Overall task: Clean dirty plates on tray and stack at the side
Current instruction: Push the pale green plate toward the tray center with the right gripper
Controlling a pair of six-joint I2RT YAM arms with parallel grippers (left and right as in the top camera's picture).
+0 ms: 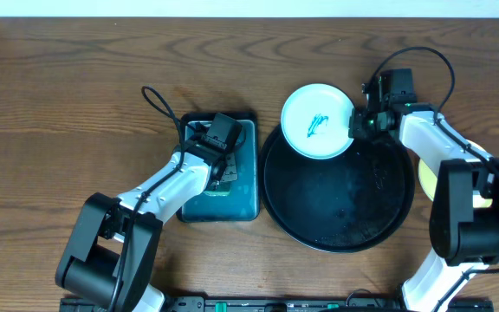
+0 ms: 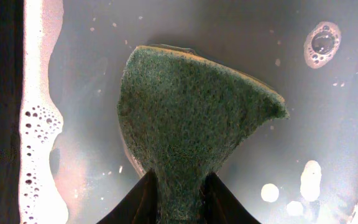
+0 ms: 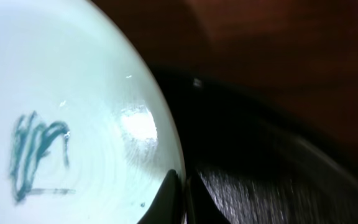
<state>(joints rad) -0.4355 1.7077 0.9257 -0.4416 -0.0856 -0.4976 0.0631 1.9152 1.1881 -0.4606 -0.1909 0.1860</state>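
A pale mint-white plate [image 1: 317,121] with a teal scribble lies across the upper left rim of the round black tray [image 1: 336,217]. My right gripper [image 1: 355,127] is shut on the plate's right edge. In the right wrist view its fingertips [image 3: 169,190] pinch the rim of the plate [image 3: 61,93], with the dark tray [image 3: 278,180] beneath. My left gripper [image 1: 221,169] hovers over the teal tray [image 1: 245,195], shut on a green sponge [image 2: 191,118]. In the left wrist view the left gripper [image 2: 180,190] squeezes the sponge's lower end into a narrow neck.
The teal rectangular tray holds soapy water with foam [image 2: 39,124] along its left side. A pale yellow plate [image 1: 424,178] shows to the right of the black tray, mostly hidden behind my right arm. Cables loop near both arms.
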